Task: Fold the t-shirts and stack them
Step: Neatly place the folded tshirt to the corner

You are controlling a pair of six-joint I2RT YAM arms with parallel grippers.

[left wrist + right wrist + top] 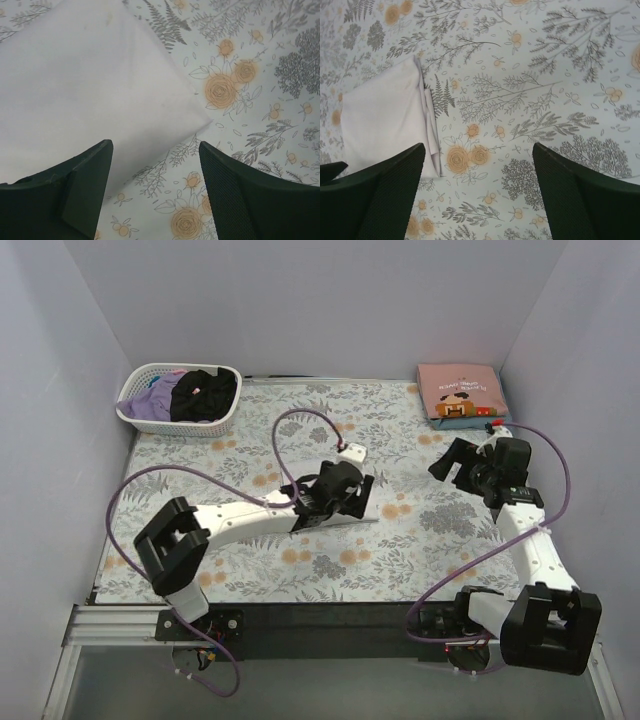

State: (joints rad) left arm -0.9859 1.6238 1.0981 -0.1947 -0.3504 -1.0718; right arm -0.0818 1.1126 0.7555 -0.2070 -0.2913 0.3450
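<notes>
From above, your left arm lies low across the floral-patterned table cloth (pixel 250 570). Its elbow is folded back near its base and its forearm reaches right to mid-table. There the left gripper (pixel 345 490) hangs over the folded plain white cloth t-shirt (pixel 366 510) — only a strip of it shows under the wrist. Your right arm has its elbow at the near right corner, and its forearm runs up the right side, so the right gripper (pixel 455 462) points left toward mid-table. A folded pink cloth t-shirt with a cartoon print (pixel 460 390) lies at the far right. The white slotted plastic basket (pixel 140 418) at the far left holds a black cloth garment (pixel 205 395) and a lavender cloth garment (pixel 155 400).

On the left wrist camera, the left gripper (pixel 155 146) stands wide, its 2 dark fingers (pixel 75 195) gripping nothing. The white t-shirt (pixel 85 95) fills the upper left, with one corner pointing right.

On the right wrist camera, the right gripper (pixel 479 147) is just as wide and empty, looking down on table cloth (pixel 545 100). The white t-shirt (pixel 385 120) lies to the left — its layered edges show along its right side.
</notes>
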